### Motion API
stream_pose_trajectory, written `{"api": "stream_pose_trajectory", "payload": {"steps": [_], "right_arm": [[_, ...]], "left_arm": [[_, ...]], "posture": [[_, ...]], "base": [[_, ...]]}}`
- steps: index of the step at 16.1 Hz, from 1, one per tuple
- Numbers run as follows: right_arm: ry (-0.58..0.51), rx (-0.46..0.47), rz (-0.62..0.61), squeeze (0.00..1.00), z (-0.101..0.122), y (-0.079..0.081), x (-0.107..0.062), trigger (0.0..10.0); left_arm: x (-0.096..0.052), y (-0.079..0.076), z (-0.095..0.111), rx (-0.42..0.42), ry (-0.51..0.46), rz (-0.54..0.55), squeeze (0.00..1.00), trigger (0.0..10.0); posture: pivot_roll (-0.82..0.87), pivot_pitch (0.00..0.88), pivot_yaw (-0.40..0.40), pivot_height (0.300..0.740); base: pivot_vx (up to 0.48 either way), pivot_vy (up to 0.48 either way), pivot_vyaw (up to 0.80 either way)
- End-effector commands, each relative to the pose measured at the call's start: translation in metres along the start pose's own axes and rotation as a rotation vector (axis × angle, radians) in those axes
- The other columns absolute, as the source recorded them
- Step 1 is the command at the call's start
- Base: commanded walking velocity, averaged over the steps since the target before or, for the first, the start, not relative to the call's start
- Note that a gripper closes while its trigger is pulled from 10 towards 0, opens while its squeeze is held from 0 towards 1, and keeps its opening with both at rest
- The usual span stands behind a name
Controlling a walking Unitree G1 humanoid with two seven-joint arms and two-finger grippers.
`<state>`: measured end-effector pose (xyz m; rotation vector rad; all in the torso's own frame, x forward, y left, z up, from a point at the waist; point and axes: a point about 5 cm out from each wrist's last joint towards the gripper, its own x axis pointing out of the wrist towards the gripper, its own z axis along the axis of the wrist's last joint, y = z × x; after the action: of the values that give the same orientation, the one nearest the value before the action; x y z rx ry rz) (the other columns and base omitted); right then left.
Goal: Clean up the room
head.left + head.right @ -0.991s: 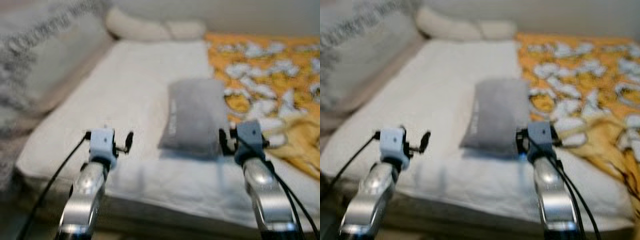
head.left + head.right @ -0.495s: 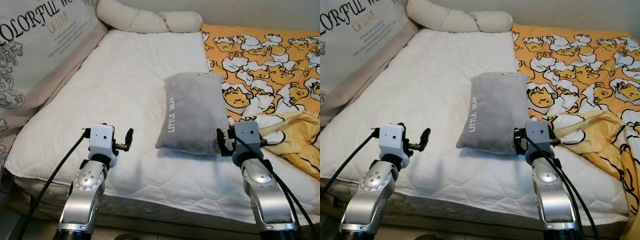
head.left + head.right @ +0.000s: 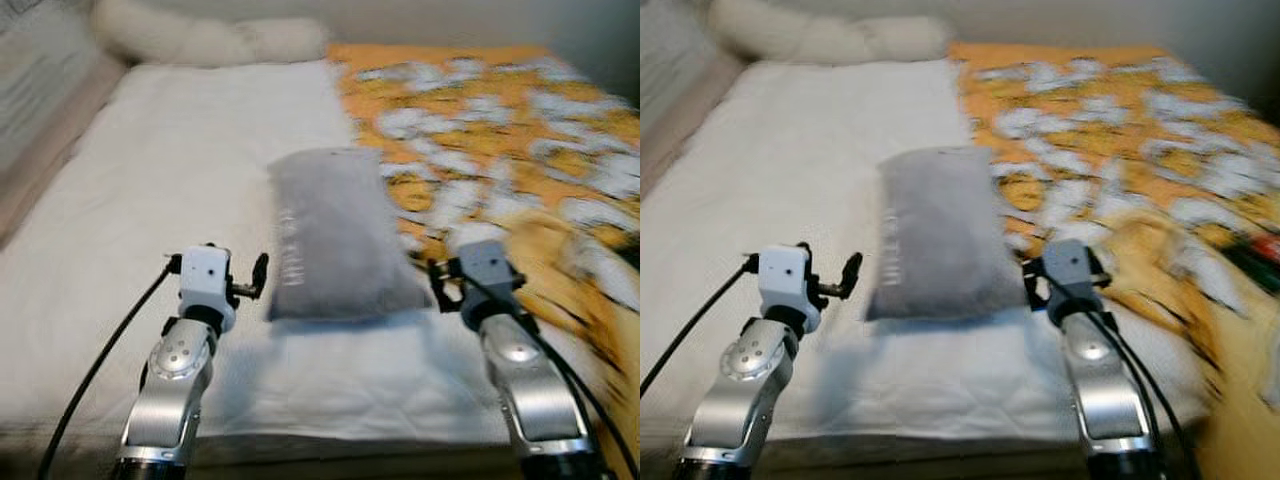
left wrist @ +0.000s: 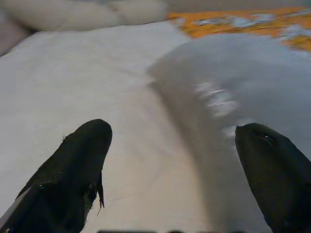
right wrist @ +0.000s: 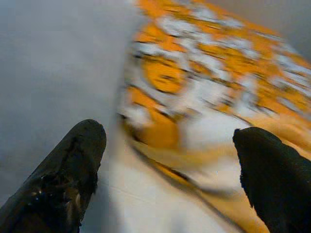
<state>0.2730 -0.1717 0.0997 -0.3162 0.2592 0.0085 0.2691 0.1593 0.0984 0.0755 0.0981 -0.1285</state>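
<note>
A grey pillow [image 3: 330,235] lies lengthwise on the white quilted mattress [image 3: 170,180] of the bed, its short near end not far from the bed's near edge and its long right side running along the border of an orange blanket [image 3: 500,130] printed with white cartoon shapes. The blanket covers the right half of the bed, reaching toward the far edge, and looks rumpled near the right near corner. A cream bolster cushion [image 3: 200,40] rests along the far edge of the mattress at the far left corner. The head views are blurred, so the faint pale lettering along the pillow's left side cannot be read. The left end effector [image 3: 250,280] hovers over the bare mattress just beside the pillow's near left corner, with its two black fingers [image 4: 77,170] spread wide apart and nothing between them; the pillow's edge lies ahead of it in the left wrist view. The right end effector [image 3: 440,285] hangs at the pillow's near right corner, where pillow and blanket meet, its fingers [image 5: 63,170] likewise wide apart and empty.
</note>
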Motion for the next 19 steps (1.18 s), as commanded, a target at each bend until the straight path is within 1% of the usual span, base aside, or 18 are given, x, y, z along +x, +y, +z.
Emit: {"api": "stream_pose_trajectory", "payload": {"steps": [1, 2, 11, 19], "right_arm": [[-0.034, -0.002, 0.009, 0.0, 0.0076, 0.0032, 0.002, 10.0], [-0.026, 0.022, -0.002, 0.0, 0.0066, 0.0028, 0.002, 10.0], [-0.01, 0.03, -0.015, 0.0, 0.0022, 0.0028, 0.0015, 10.0], [-0.014, 0.026, -0.031, 0.0, 0.0031, -0.0026, 0.0043, 10.0]], "left_arm": [[-0.0006, 0.0053, 0.0011, 0.001, 0.004, 0.02, 0.0, 10.0], [-0.0003, 0.0056, 0.0015, 0.003, 0.005, 0.022, 0.0, 10.0], [-0.004, 0.0057, -0.001, 0.014, 0.024, 0.011, 0.0, 10.0], [0.0012, 0.0021, -0.0019, 0.023, 0.032, -0.013, 0.0, 10.0]], "posture": [[0.02, 0.0, -0.007, 0.74], [0.02, 0.0, -0.006, 0.74], [0.02, 0.0, 0.0, 0.74], [0.01, 0.0, 0.011, 0.74]], "base": [[0.311, 0.0, 0.8], [0.292, 0.0, 0.0], [0.0, 0.0, 0.0], [0.0, 0.0, 0.0]]}}
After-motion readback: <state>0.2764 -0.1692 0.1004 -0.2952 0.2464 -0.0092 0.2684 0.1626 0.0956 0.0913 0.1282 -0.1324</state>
